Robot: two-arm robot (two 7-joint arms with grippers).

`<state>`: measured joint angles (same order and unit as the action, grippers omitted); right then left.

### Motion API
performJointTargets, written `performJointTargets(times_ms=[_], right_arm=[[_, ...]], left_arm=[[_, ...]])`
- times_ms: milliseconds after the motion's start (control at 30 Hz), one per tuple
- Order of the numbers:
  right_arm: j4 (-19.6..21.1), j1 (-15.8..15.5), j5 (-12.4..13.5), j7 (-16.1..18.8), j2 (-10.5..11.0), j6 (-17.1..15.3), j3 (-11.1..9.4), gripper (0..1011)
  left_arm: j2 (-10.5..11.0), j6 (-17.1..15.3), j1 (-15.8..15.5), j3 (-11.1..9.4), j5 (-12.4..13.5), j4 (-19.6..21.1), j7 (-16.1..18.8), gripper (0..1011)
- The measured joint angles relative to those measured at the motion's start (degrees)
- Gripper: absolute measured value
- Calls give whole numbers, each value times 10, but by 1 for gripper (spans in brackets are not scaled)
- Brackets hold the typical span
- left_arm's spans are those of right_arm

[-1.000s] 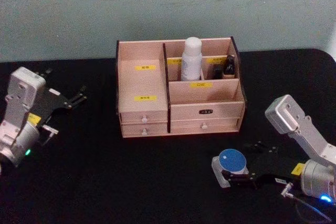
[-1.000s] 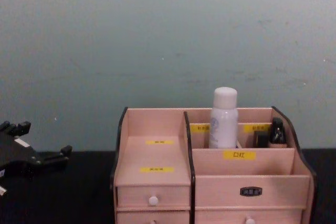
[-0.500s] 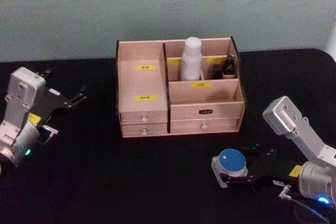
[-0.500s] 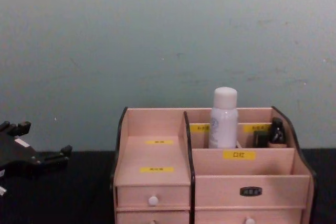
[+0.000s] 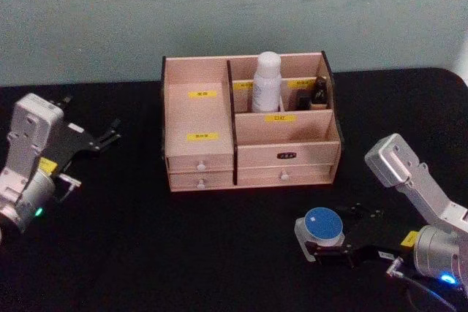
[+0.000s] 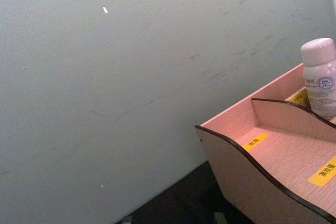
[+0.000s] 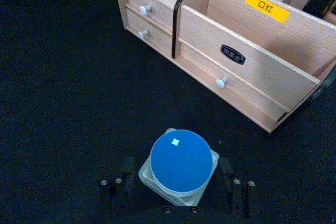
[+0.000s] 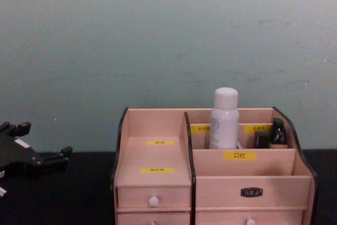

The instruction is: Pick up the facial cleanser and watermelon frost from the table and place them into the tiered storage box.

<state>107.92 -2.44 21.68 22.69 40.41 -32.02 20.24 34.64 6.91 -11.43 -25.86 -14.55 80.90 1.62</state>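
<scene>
The tiered storage box (image 5: 199,118) stands at the table's back middle, also in the chest view (image 8: 152,183). A white bottle (image 5: 267,82) stands upright in a rear compartment. On the table in front right sits a small pale jar with a round blue lid (image 5: 322,226). Which of these is the facial cleanser and which the watermelon frost I cannot tell. My right gripper (image 5: 334,234) is open, and its fingers flank the jar (image 7: 182,162) on both sides. Over the far left of the table my left gripper (image 5: 104,137) hangs open and holds nothing.
A small dark bottle (image 5: 319,93) stands in the box's rear right compartment. Black tabletop (image 5: 183,246) stretches in front of the box's white-knobbed drawers (image 7: 220,82). A pale green wall (image 8: 168,35) rises behind the table.
My right gripper has edged slightly closer around the blue-lidded jar. The left arm and the items in the box have stayed where they were.
</scene>
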Motion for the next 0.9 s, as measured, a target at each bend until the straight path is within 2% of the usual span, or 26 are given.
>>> performJointTargets(times_ms=[600,900], right_arm=[[0,0,1,-1,0,-2,0,978],[1,0,1,-1,0,-2,-1,736]], left_arm=[[0,0,0,0,0,0,0,1001],[0,0,0,0,0,0,0,1001]])
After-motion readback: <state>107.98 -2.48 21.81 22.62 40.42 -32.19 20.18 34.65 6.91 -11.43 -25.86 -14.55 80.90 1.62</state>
